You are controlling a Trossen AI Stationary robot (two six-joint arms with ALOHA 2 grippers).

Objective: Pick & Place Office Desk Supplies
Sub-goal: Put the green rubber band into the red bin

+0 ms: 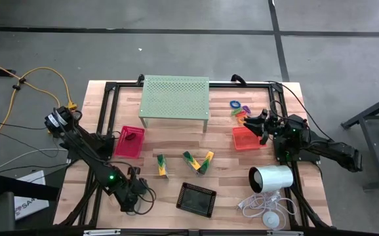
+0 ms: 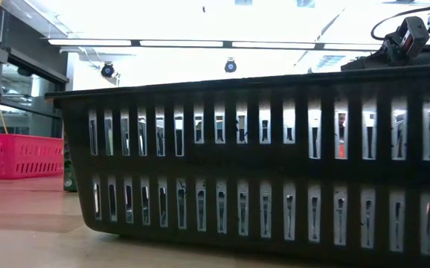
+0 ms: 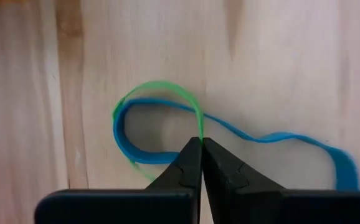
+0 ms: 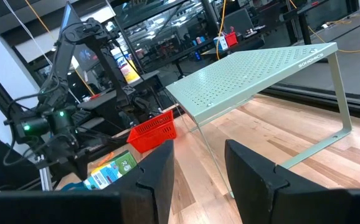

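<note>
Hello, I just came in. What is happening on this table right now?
A two-arm robot is sorting small desk supplies. The left gripper is down at the near-left part of the wooden table, its fingers shut on two thin rubber bands, a green band and a blue band, both lying on the wood. The right gripper waits open over the orange tray. A red tray and a black tray sit nearby.

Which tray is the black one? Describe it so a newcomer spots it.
Start at the pale green perforated stand at the table's back middle. Come straight toward the front edge, past the yellow-and-green clips, to the black mesh tray. It is the only dark tray; the others are pink-red and orange.
</note>
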